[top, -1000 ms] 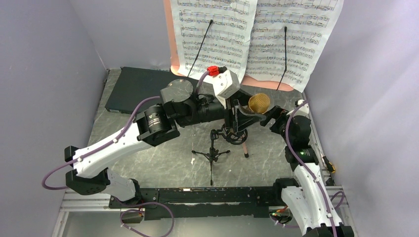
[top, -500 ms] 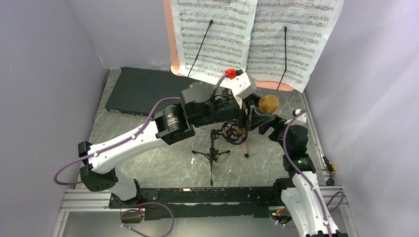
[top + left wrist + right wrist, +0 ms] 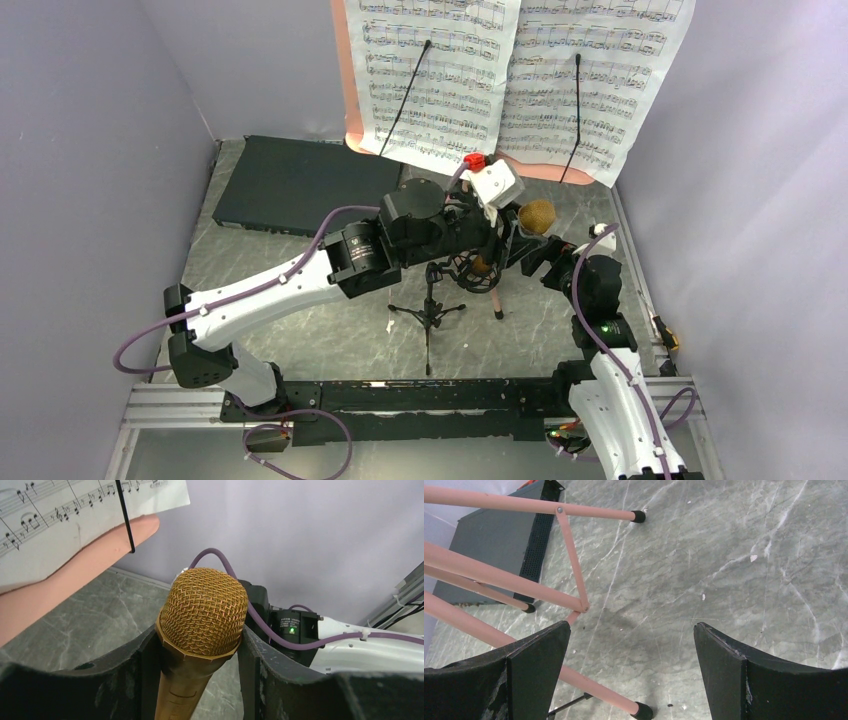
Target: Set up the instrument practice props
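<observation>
The left gripper [image 3: 200, 647] is clamped on the gold mesh-headed microphone [image 3: 204, 611], one black finger [image 3: 142, 675] on each side just below the head. The handle's lower end is cut off in the left wrist view. From above, the arm covers most of it, so I cannot tell whether it sits in the ring mount of the small black tripod mic stand [image 3: 430, 306].

The right gripper [image 3: 631, 626] hangs wide open with nothing held, over the grey marbled table [image 3: 724, 555], beside the legs of the pink-copper music stand [image 3: 499, 572]. The stand's desk and two white sheet-music pages [image 3: 435, 80] run past the top of the frame. A flat black box [image 3: 285, 185] lies at back left.
</observation>
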You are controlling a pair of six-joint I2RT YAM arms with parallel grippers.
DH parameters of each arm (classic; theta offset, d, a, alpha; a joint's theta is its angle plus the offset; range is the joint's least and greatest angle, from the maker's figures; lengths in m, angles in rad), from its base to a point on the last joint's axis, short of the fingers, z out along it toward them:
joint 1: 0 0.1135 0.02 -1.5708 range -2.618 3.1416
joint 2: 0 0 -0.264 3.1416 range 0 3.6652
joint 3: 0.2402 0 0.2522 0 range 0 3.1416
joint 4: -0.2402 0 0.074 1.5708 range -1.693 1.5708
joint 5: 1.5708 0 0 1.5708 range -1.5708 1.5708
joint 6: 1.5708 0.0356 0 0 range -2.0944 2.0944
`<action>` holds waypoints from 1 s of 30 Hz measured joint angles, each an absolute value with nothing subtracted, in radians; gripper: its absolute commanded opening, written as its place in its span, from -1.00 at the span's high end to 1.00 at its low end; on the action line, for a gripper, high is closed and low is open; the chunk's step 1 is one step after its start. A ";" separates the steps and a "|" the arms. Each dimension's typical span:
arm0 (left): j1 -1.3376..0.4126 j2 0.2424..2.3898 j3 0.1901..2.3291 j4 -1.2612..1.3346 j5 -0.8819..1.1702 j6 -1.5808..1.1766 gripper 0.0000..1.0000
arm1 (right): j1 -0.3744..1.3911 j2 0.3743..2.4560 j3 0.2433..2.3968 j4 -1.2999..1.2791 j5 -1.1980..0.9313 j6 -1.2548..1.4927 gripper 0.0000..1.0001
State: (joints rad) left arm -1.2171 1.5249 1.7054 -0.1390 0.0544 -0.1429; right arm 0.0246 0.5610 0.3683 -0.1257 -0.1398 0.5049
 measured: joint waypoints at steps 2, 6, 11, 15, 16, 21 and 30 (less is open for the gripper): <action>-1.217 1.520 1.690 -0.137 0.051 -0.143 0.94 | 0.025 0.562 0.368 -0.126 -0.140 0.505 -0.98; -1.217 1.501 1.649 -0.135 0.039 -0.143 0.94 | 0.025 0.569 0.368 -0.126 -0.142 0.505 -0.98; -1.217 1.483 1.609 -0.129 0.025 -0.144 0.94 | 0.025 0.576 0.368 -0.125 -0.154 0.505 -0.98; -1.217 1.472 1.573 -0.114 0.018 -0.146 0.95 | 0.025 0.578 0.368 -0.125 -0.162 0.505 -0.99; -1.217 1.467 1.561 -0.112 0.017 -0.147 0.94 | 0.025 0.582 0.368 -0.125 -0.164 0.505 -0.98; -1.217 1.454 1.514 -0.096 0.007 -0.155 0.84 | 0.025 0.606 0.368 -0.125 -0.171 0.505 -0.98; -1.217 1.441 1.474 -0.072 -0.017 -0.181 -0.58 | 0.025 0.610 0.368 -0.124 -0.185 0.504 -0.98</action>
